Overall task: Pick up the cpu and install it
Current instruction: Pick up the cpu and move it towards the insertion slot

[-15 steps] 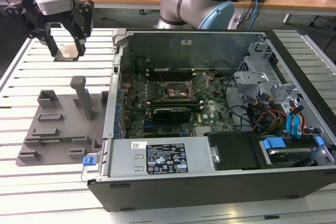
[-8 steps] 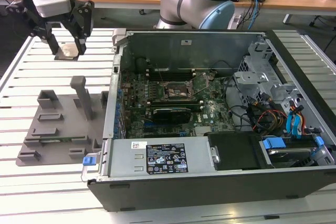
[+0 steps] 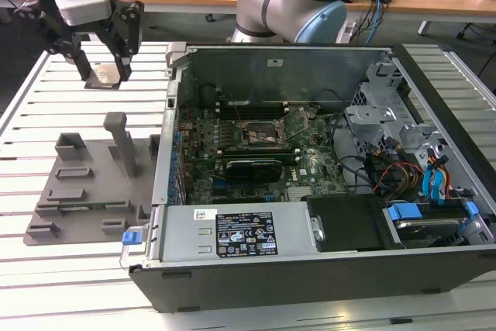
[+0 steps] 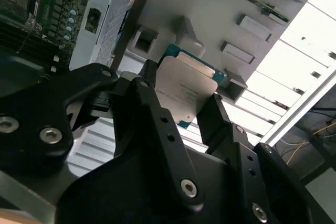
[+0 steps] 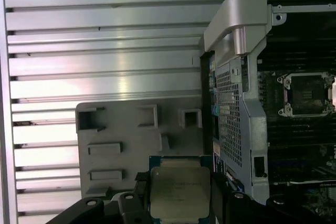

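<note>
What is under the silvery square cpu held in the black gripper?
In both wrist views, the grey plastic fixture tray on the slatted metal table lies below the silvery square cpu clamped in the black gripper. The spot directly beneath is covered by the chip.

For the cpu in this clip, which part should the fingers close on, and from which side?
Grip the cpu by two opposite thin edges, coming down from above its flat metal top. It is a thin square plate, so only the edges give parallel faces to pinch. The gripper holds it this way now.
</note>
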`<state>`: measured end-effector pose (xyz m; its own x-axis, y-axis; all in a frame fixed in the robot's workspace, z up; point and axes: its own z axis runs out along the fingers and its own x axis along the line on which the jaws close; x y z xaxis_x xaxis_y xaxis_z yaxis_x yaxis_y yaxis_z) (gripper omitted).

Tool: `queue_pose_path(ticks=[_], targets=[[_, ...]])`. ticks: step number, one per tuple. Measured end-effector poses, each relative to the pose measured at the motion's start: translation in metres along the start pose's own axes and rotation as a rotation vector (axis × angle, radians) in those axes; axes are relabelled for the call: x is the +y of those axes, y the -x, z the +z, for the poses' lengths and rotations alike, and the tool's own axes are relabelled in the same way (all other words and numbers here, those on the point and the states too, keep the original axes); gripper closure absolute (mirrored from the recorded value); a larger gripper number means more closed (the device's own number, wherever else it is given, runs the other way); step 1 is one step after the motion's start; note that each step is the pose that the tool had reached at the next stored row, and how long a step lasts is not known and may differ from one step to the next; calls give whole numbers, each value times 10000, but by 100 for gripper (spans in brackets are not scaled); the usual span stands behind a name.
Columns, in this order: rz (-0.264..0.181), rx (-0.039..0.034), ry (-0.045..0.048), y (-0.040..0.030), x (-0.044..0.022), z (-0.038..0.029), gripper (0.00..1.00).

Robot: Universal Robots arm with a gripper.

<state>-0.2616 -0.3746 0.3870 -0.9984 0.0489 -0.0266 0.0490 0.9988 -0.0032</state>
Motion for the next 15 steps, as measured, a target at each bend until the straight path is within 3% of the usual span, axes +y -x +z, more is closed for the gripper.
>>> queue_pose_path(ticks=[4, 13, 15], targets=[[0, 0, -6, 167, 8, 7, 45], [0, 0, -12, 416, 21, 16, 45], [-1, 1, -13, 499, 24, 18, 45]])
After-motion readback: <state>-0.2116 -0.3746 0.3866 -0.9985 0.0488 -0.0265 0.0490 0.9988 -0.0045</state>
